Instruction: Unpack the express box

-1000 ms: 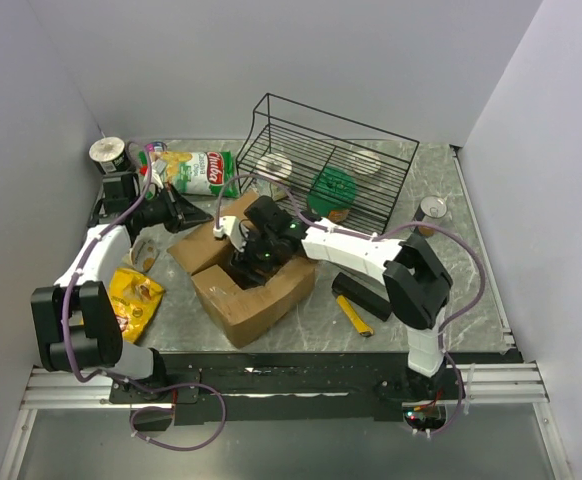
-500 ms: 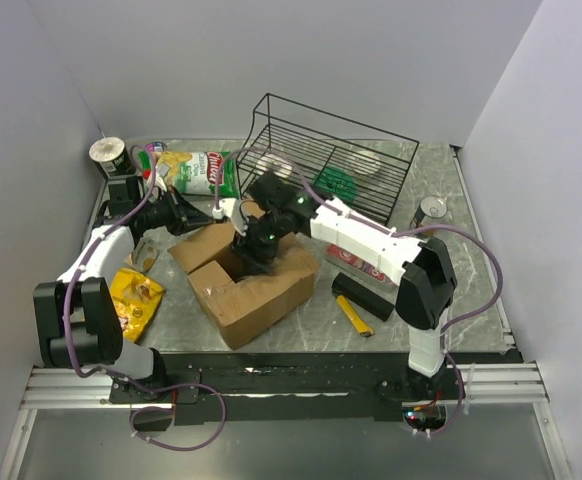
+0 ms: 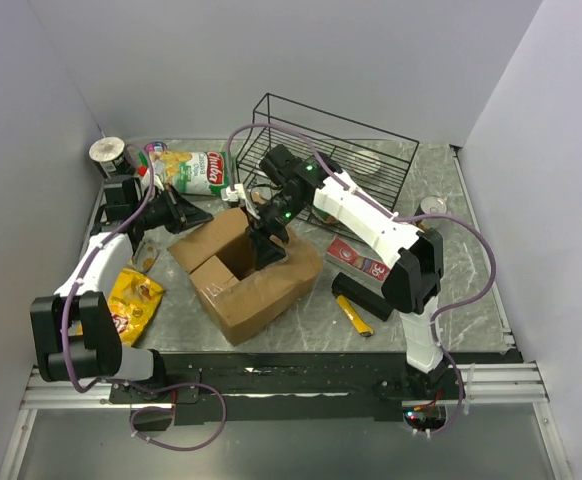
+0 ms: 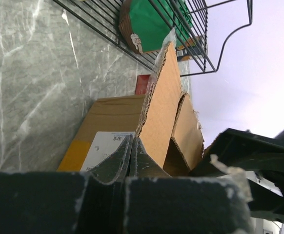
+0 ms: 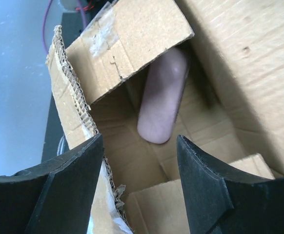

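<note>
The express box [image 3: 261,290] stands open in the middle of the table, its flaps up. My right gripper [image 3: 268,248] hangs open over the opening, pointing down into it. In the right wrist view the open right gripper [image 5: 139,146] frames the box's inside [image 5: 147,29], where a pinkish rounded object [image 5: 164,95] lies partly under a flap, clear of both fingers. My left gripper [image 3: 196,213] is shut at the box's left side. In the left wrist view the left gripper [image 4: 131,139] shows pressed-together fingertips beside an upright flap [image 4: 161,107], with nothing visible between them.
A black wire basket [image 3: 371,150] holding a green item [image 4: 154,22] stands behind the box. A chips bag [image 3: 199,170] and a cup [image 3: 108,153] sit back left. A yellow snack bag [image 3: 131,300] lies front left. A red packet [image 3: 356,260], a black bar [image 3: 363,297] and a can [image 3: 431,207] lie right.
My right arm has stretched toward the back and its gripper has risen from deep in the box to the opening, jaws slightly narrower. The left arm has barely moved.
</note>
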{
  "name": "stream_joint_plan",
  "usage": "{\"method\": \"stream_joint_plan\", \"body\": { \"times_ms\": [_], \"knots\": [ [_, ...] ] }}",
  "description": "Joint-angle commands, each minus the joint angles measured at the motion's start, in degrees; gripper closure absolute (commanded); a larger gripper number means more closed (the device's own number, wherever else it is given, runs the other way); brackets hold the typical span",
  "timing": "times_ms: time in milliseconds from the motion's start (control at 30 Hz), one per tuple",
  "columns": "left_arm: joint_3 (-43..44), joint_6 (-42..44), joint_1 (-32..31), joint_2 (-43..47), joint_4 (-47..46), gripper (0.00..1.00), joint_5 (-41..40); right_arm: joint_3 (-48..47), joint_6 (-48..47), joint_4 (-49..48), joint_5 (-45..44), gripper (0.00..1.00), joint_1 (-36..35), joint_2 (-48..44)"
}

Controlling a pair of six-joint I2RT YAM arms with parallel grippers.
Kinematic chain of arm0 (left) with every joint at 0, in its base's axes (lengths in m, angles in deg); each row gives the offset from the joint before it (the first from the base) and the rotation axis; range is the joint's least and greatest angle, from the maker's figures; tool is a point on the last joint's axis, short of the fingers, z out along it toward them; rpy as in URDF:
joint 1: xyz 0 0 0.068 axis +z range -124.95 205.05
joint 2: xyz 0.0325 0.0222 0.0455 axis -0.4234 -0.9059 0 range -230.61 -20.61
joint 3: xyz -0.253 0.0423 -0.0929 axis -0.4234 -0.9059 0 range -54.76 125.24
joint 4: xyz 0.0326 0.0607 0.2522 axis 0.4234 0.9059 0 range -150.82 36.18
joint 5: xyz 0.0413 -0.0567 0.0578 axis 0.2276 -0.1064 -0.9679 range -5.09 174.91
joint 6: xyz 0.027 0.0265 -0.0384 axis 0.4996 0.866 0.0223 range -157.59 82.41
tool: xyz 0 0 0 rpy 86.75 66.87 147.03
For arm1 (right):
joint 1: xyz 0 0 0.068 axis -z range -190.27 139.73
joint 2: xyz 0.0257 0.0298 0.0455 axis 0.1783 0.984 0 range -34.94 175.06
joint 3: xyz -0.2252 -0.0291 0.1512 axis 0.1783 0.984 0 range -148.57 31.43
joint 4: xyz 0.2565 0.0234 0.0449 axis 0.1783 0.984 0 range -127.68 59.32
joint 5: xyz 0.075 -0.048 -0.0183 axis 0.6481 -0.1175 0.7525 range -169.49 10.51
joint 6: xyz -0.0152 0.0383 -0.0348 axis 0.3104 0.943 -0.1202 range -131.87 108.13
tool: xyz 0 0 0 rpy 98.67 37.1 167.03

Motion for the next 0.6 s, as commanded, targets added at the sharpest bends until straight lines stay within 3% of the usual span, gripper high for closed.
{"method": "stream_joint_plan", "body": {
  "times_ms": [0, 267, 400, 467, 500, 567],
  "knots": [
    [1.3, 1.4, 0.5, 0.8, -3.7, 0.99, -3.1, 3.9, -2.8, 18.3, 4.6, 0.32, -1.1, -4.9],
    [3.3, 2.3, 0.6, -1.5, -2.9, 0.99, -3.3, 8.7, -4.6, 18.3, 0.7, 0.32, -3.3, -14.3],
    [3.5, 1.2, 0.4, -2.2, -5.9, 0.97, 1.9, 9.8, -4.9, 18.0, -1.9, 0.32, -3.9, -17.4],
    [3.0, -2.9, 0.4, -0.8, -12.1, 0.86, 7.1, 10.2, -5.2, 18.2, -2.4, 0.32, -3.8, -17.8],
    [2.8, -4.7, 0.4, 0.1, -18.1, 0.68, 12.4, 10.2, -5.1, 18.2, -2.5, 0.32, -3.8, -17.8],
    [3.8, -5.0, 0.1, 1.9, -19.5, 0.52, 15.7, 10.1, -5.2, 18.2, -2.5, 0.33, -3.9, -18.1]
  ]
}}
